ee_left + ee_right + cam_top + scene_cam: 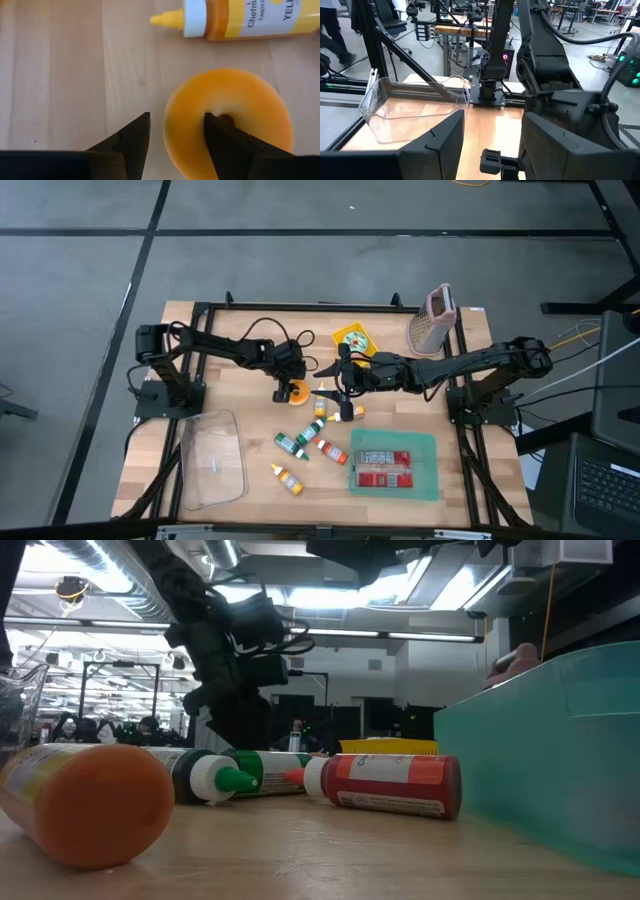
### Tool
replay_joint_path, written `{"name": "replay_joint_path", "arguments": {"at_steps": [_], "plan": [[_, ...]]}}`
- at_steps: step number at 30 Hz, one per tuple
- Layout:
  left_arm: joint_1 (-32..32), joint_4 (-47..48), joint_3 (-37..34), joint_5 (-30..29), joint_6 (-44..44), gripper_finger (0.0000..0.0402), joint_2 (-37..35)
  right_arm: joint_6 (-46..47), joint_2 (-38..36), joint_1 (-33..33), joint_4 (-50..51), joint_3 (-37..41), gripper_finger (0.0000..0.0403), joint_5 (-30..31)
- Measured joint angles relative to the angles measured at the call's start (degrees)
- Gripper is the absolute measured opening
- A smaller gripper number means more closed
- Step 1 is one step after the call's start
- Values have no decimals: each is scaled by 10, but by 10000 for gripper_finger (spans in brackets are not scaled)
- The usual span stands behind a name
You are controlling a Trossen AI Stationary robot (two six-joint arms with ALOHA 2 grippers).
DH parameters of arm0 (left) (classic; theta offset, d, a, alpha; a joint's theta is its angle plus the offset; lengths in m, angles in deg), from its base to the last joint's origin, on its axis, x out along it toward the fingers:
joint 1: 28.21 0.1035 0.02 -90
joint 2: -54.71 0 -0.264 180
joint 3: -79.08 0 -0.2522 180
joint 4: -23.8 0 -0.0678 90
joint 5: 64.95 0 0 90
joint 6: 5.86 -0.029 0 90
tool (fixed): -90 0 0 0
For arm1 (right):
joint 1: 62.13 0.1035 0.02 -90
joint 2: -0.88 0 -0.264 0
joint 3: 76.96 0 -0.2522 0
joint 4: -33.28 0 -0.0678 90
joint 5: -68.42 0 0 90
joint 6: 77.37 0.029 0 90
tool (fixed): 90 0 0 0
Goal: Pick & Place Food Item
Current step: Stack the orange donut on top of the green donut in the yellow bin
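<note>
The left tool (174,145) stands open at the lower middle of the left wrist frame, one finger (227,145) over the hole of an orange doughnut (250,107), the other on bare desk (60,75); nothing is gripped; a yellow candy-colour bottle (235,19) lies along the frame's top; in the high view the doughnut (295,391) sits left of centre, the right tool (345,392) open and empty just right of it, above scattered bottles (300,445).
</note>
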State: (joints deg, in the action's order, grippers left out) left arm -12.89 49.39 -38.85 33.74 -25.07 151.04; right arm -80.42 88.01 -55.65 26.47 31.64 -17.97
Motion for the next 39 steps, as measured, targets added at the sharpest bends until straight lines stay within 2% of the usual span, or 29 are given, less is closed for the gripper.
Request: {"name": "replay_joint_path", "arguments": {"at_steps": [4, 8, 11, 15, 17, 25, 33, 39], "plan": [[0, 0, 0, 2, -8, 168, 3, 0, 0, 0, 1, 0, 196, 0], [0, 3, 0, 5, -9, 140, 3, 0, 0, 0, 2, 0, 196, 0], [0, 3, 0, 4, -10, 103, 3, 0, 0, 0, 2, 0, 196, 0], [0, 0, 0, 3, -15, 29, 3, 0, 0, 0, 2, 0, 196, 0], [1, 0, 0, 2, -15, 12, 3, 0, 0, 0, 2, 0, 196, 0], [11, 8, 15, -17, -20, 6, -12, 0, 0, 0, 2, 0, 196, 0], [42, 36, 81, -41, -47, 5, -29, 0, 0, 0, 2, 0, 196, 0], [73, 17, 137, -36, -52, 4, -29, -4, 0, 0, 2, 0, 196, 0]]}}
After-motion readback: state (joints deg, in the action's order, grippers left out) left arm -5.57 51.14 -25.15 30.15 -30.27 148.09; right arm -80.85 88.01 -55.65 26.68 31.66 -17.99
